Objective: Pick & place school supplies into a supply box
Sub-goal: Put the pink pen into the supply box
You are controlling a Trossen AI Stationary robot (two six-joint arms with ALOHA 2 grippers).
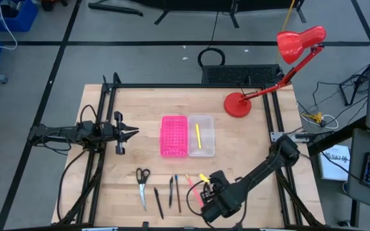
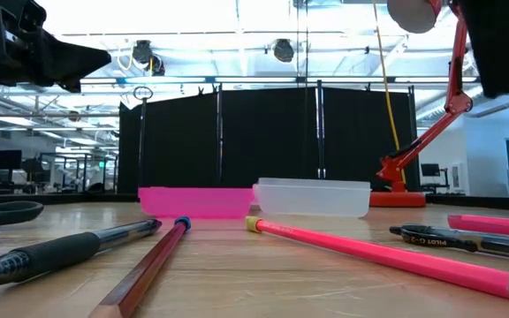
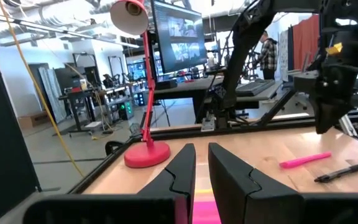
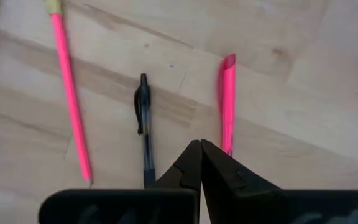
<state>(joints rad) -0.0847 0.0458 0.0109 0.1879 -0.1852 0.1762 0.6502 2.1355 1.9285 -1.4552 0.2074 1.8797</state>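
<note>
**Grippers clear of the supplies, one pencil boxed**

Supply box [image 1: 202, 136] lay at table centre, touching the pink perforated panel [image 1: 174, 136] on its left, with one yellow pencil [image 1: 198, 134] inside, lengthwise. Remaining supplies stayed in a row along the near edge: scissors [image 1: 142, 180], black pen [image 1: 158, 203], further dark pens [image 1: 171, 191], a brown pencil [image 1: 177, 194], a pink pencil [image 1: 191, 190].

Right gripper [image 1: 214, 204] hovered above the right end of that row, fingers [image 4: 191, 163] pinched together, gripping nothing. Beneath them, in the right wrist view: a black pen [image 4: 144, 127], a pink marker [image 4: 228, 102] just beside it, a pink pencil [image 4: 71, 103] farther off.

Left gripper [image 1: 128, 132] waited at the table's left side, pointed toward the panel, fingers [image 3: 182, 171] narrowly parted and empty.

Red desk lamp [image 1: 262, 77] stood at the far right corner.
</note>
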